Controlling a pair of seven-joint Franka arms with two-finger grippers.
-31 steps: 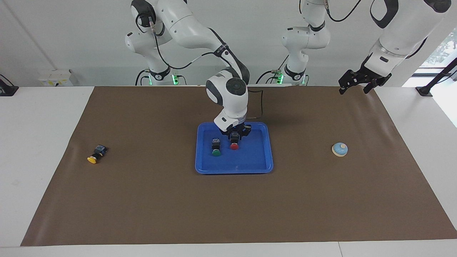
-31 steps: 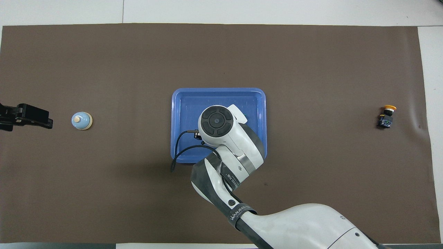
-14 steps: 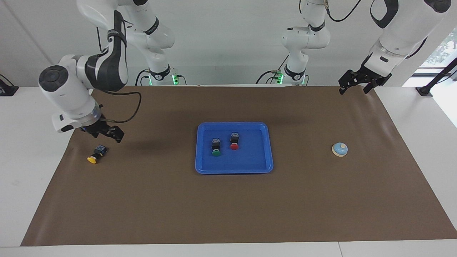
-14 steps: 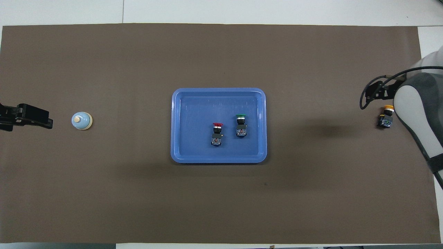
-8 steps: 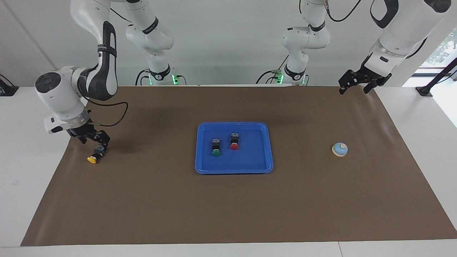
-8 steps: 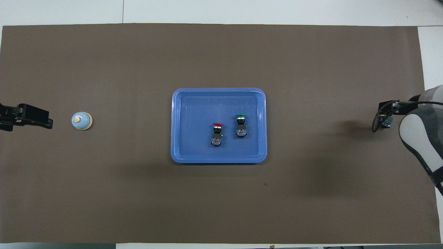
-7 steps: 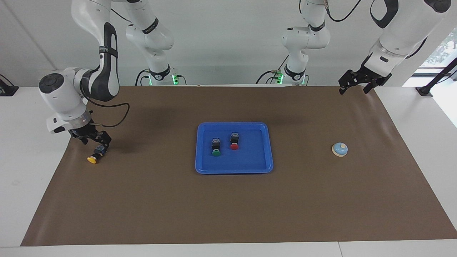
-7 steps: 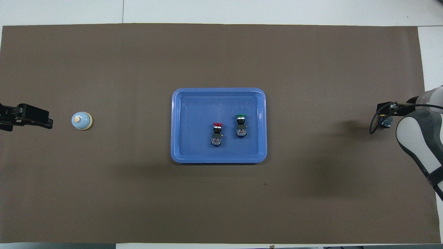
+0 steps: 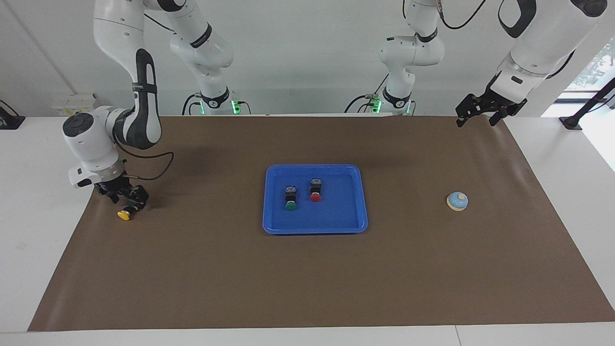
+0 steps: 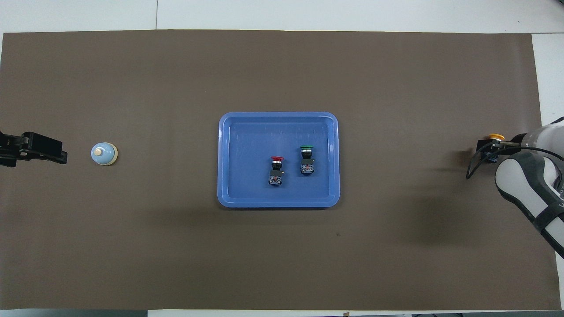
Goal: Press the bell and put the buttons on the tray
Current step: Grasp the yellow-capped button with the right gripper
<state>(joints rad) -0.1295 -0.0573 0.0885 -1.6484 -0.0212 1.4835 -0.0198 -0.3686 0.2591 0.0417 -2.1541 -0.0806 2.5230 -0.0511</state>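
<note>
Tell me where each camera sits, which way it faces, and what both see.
Facing view: high across the table, looking at both arms; right hand down at the yellow button, left hand waiting.
Overhead view: above the robots' end, looking steeply down; left hand beside the bell.
Shared: tray, red button, green button.

Open mat (image 9: 216,269) lies between tray (image 9: 360,202) and bell (image 9: 457,201). In the tray, two buttons (image 9: 290,197) leave its bell-side half bare.
</note>
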